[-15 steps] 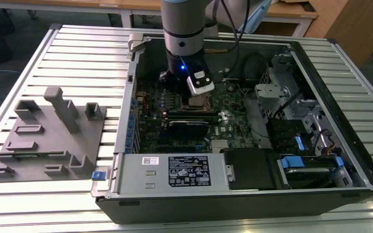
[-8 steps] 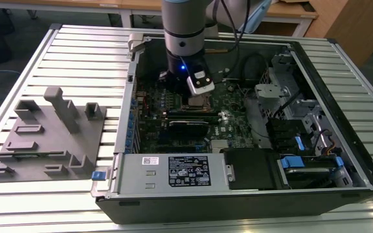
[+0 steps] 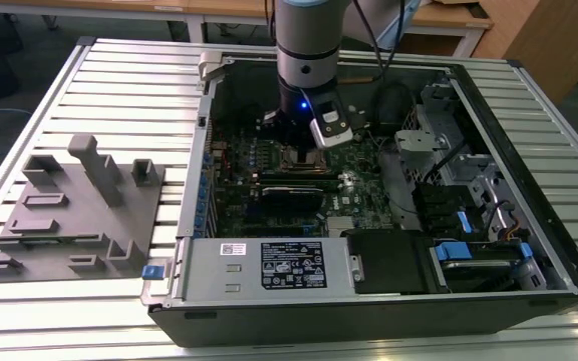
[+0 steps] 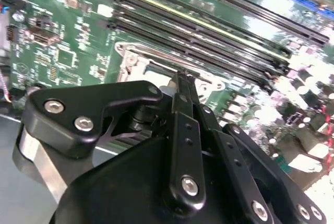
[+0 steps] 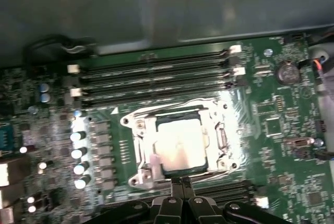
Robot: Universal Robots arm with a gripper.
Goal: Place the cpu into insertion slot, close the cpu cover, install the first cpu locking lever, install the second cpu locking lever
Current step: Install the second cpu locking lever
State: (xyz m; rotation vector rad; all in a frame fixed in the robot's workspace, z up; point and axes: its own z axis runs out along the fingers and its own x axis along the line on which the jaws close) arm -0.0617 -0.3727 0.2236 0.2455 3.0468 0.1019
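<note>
Chip: the cpu [image 5: 180, 146] lies flat in the insertion slot [image 5: 140, 153] on the green board, its pale metal top showing through the window of the cpu cover [image 5: 214, 139], which looks already lowered over it.
Gripper: in the first wrist view the gripper [image 5: 181, 182] sits at the near edge of the socket; its fingers are pressed together with nothing between them.
Arm: in the exterior view the arm [image 3: 307, 45] reaches straight down into the open computer case [image 3: 560, 248], above the socket area.
Step in hand: my judgement is that the work is at the locking levers, since chip and cover seem seated. I can make out a lever at the tips.
Doing it well: push with the closed tips squarely on the thin lever, low and steady, so it does not slip off onto the board.
Edges: memory slots [image 5: 156, 75] run close along the far side of the socket; capacitors [image 5: 78, 153] stand just beside it.
Room: open above; crowded sideways by case walls and cables.
</note>
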